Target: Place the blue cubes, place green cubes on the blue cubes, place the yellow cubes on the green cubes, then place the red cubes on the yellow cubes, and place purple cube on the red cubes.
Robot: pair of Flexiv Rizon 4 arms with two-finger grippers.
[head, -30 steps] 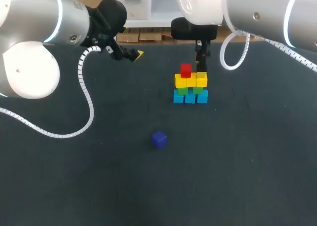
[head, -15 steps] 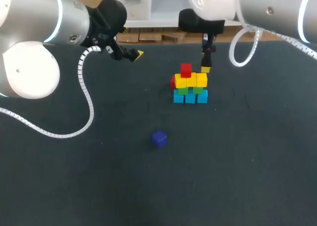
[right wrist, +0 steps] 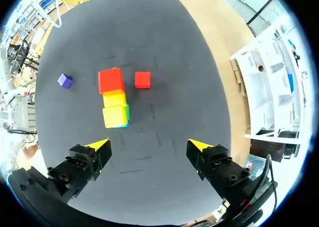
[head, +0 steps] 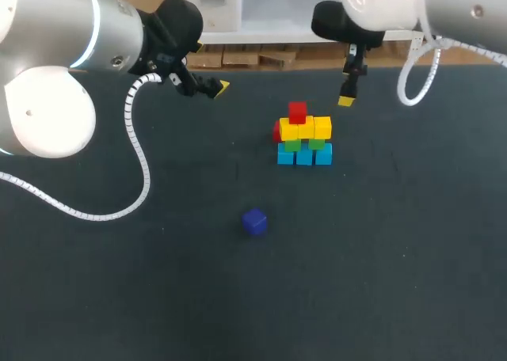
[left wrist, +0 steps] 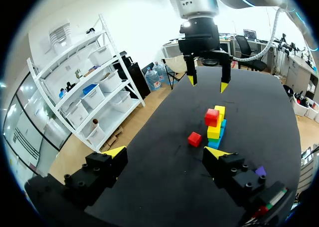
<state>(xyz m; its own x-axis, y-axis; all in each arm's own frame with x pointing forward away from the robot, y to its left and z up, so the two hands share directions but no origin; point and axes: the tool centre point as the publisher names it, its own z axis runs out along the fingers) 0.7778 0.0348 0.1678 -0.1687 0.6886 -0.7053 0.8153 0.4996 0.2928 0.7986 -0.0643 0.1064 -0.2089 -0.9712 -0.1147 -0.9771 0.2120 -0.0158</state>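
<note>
Head view: the stack (head: 305, 135) stands right of centre in the upper half of the frame. It is built of three blue cubes (head: 304, 156) in a row on the table (head: 380, 282), two green cubes (head: 293, 145) on them, three yellow cubes (head: 306, 128) above those, and one red cube (head: 297, 112) on top. A second red cube (head: 276, 130) lies on the table just beside the stack's left end, partly hidden by it. The purple cube (head: 254, 222) lies alone near the frame's centre, well apart from the stack. The right gripper (head: 346, 100) hangs to the upper right of the stack, clear of it, with its fingers spread wide and nothing held. The left gripper (head: 215, 85), at upper left, is likewise spread wide and empty; its wrist view shows the stack ahead of it.
</note>
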